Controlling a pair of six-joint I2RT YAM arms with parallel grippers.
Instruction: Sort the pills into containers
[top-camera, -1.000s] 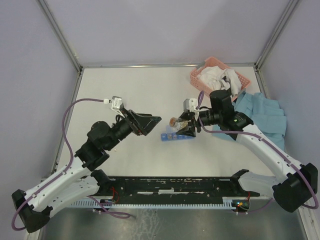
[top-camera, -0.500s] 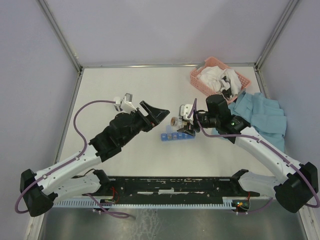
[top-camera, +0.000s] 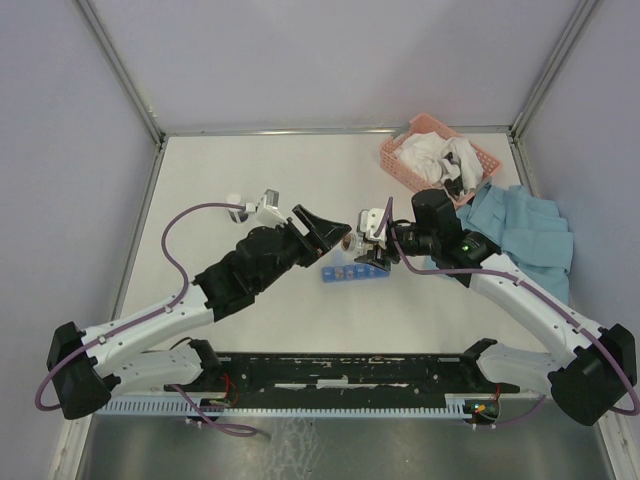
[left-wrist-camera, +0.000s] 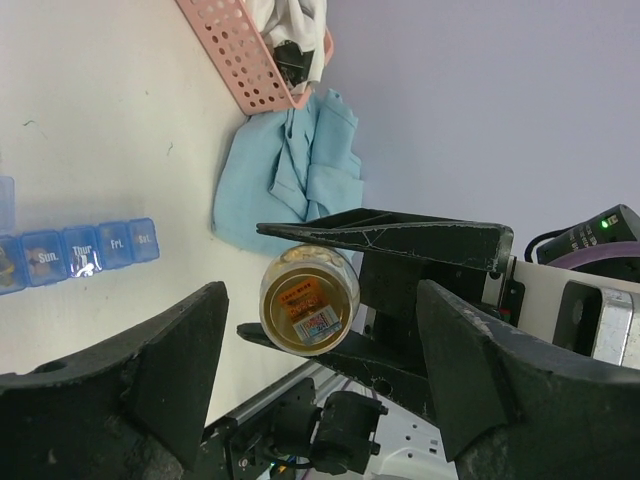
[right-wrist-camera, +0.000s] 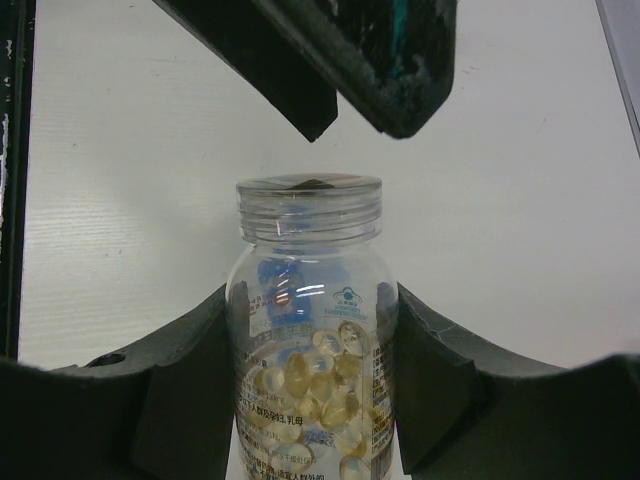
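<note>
Now my left claw (top-camera: 328, 230), wide open, has reached the capped bottle (left-wrist-camera: 308, 300) my right claw (top-camera: 375, 250) grips; uncapping looks next.

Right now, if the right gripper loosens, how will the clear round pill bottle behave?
The clear round pill bottle looks smooth, so it could slip from the right gripper. Only partly filled with yellow capsules, it is probably light. Cylindrical, it would likely roll.

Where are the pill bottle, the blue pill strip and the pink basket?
pill bottle (right-wrist-camera: 310, 330): right wrist view, its clear body.
blue strip (left-wrist-camera: 85, 252): left wrist view, the Thur. lid.
pink basket (left-wrist-camera: 245, 60): left wrist view, its side wall.
</note>
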